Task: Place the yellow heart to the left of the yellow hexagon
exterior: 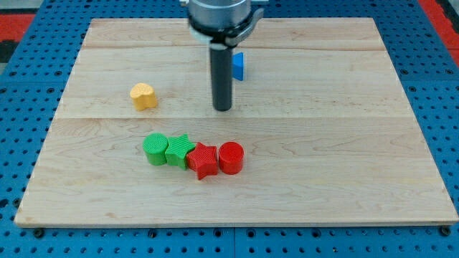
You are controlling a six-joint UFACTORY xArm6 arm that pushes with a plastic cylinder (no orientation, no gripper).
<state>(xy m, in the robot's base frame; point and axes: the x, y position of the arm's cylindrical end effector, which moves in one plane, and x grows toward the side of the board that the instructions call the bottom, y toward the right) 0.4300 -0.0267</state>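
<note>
Pale wooden counter [358, 143], made of light maple-coloured planks, fills most of the view and sits on a blue pegboard surface [21, 107]. On the view's left, in the upper half of the counter, lies the small yellow heart-shaped block [143, 95]; it is orange-yellow with ribbed sides and a notched top edge, and it stands alone, well apart from every other block. A yellow hexagon cannot be seen anywhere. The dark straight rod comes down from a grey mount at the view's top centre, and my tip [223, 109] rests on the counter to the right of the yellow heart, with bare wood between them. No hand is fitted to the arm, so nothing spreads or pinches. Just behind the rod, toward the view's top, a blue block [239, 66] peeks out on its right side; its shape cannot be made out. Below the tip, a row of four blocks touches side by side: a green round block [154, 148], a green star-shaped block [178, 150], a red star-shaped block [204, 160] and a red cylinder block [231, 158].
</note>
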